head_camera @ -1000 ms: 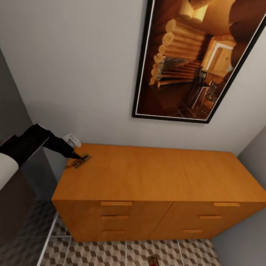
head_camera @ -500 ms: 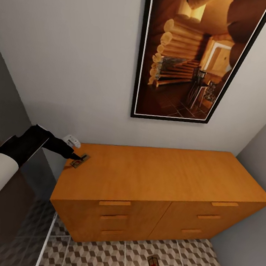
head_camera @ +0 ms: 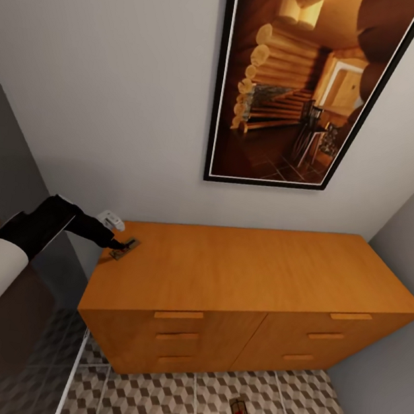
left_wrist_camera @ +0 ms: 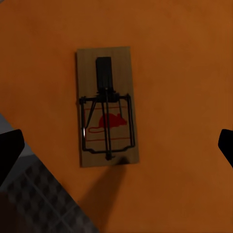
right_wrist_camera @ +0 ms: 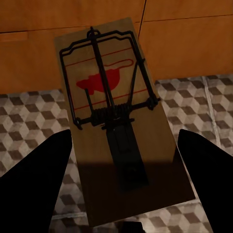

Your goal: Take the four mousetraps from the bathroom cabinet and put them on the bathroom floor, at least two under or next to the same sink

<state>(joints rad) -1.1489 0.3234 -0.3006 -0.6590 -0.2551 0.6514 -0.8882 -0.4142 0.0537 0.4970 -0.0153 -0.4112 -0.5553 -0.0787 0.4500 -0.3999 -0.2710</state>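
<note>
Over the last second the head view has drifted slightly; the left arm and both traps keep their places, though one transfer has already begun. The left gripper (left_wrist_camera: 116, 145) hangs wide open above a trap (left_wrist_camera: 107, 106) lying flat at the corner of the cabinet (head_camera: 250, 274) top. The right gripper (right_wrist_camera: 124, 160) holds a second trap (right_wrist_camera: 116, 121) above the floor (head_camera: 155, 406); how tightly it grips cannot be told. Each trap is a thin tan board with dark wire and a red mouse print. The cabinet is smooth orange wood; the tiles bear a cube pattern.
</note>
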